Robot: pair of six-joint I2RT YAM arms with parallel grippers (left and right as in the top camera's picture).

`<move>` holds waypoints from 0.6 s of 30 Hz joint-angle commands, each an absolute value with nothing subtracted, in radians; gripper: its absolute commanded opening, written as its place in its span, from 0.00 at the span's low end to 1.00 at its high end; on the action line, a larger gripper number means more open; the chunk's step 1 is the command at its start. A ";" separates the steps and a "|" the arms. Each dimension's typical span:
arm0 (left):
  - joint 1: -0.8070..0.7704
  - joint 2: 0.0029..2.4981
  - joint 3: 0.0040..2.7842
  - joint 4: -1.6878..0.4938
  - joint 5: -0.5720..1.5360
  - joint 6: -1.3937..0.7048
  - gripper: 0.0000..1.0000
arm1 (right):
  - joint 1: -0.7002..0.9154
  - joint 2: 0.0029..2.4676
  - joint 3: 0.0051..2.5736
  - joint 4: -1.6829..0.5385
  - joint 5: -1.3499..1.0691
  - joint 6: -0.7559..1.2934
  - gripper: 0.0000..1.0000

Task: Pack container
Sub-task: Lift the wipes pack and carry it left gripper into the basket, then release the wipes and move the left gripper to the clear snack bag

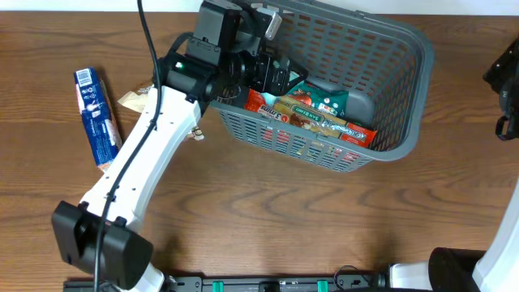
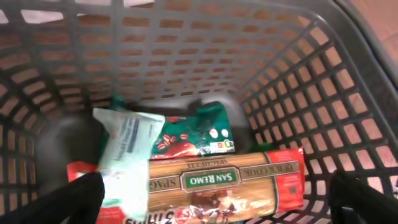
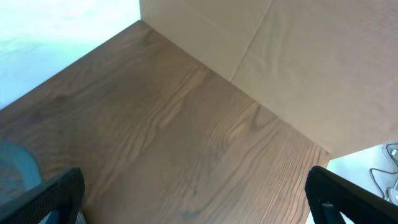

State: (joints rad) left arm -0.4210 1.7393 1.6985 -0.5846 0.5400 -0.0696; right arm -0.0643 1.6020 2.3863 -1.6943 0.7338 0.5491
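The dark grey slotted container (image 1: 403, 105) stands at the back middle of the table; its lattice walls fill the left wrist view (image 2: 186, 62). Inside lie a San Remo spaghetti packet (image 1: 318, 119) (image 2: 211, 180) and a green packet (image 1: 327, 102) (image 2: 199, 134). A pale green and white packet (image 2: 127, 155), blurred, lies tilted on top at the left. My left gripper (image 1: 272, 73) (image 2: 221, 196) hangs over the container's left end, open and empty. My right gripper (image 1: 507, 97) (image 3: 196, 199) is open and empty at the far right edge, over bare wood.
A blue packet (image 1: 96, 115) lies on the wooden table (image 1: 284, 211) at the left. A small tan packet (image 1: 134, 100) lies beside my left arm, between the blue packet and the container. A pale wall panel (image 3: 280, 56) borders the table by my right gripper.
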 commanded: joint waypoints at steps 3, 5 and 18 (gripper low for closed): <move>-0.408 1.667 1.742 -0.590 0.516 -0.064 0.99 | -0.072 1.604 2.386 -1.697 0.751 0.568 0.99; -0.392 1.641 1.762 -0.611 0.460 -0.076 0.99 | -0.072 1.604 2.386 -1.697 0.751 0.568 0.99; -0.152 1.496 1.789 -0.976 -0.137 -0.382 0.99 | -0.072 1.604 2.386 -1.697 0.751 0.568 0.99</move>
